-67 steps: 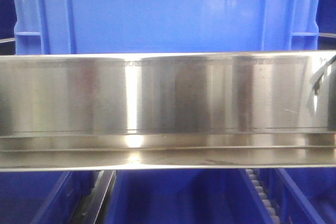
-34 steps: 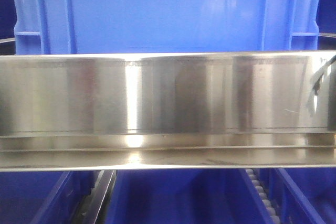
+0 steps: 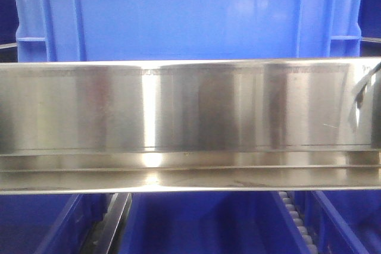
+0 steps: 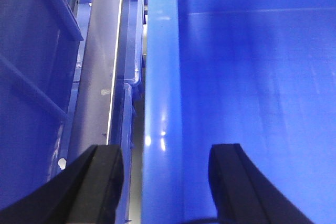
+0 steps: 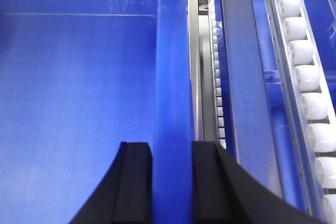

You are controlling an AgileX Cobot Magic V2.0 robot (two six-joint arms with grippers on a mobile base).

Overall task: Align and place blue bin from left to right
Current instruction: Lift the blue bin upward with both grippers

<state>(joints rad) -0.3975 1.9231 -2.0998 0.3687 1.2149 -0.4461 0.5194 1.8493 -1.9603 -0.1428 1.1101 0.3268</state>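
Observation:
The blue bin [image 3: 178, 16] fills the top of the front view, its flat side wall facing me with ribbed corners on both sides. In the left wrist view my left gripper [image 4: 167, 153] is open and straddles the bin's left rim [image 4: 161, 77]. Its black fingers [image 4: 105, 177] stand well apart from the rim on both sides. In the right wrist view my right gripper [image 5: 171, 148] is shut on the bin's right rim [image 5: 172, 66], both pads [image 5: 134, 182] pressed against the wall. The bin's inside looks bare.
A polished steel rail [image 3: 190, 123] crosses the front view below the bin. Smaller blue bins [image 3: 196, 224] sit under it. White conveyor rollers [image 5: 304, 77] run along the right of the bin. Another blue tote wall [image 4: 31, 77] and a grey rail [image 4: 97, 77] lie to its left.

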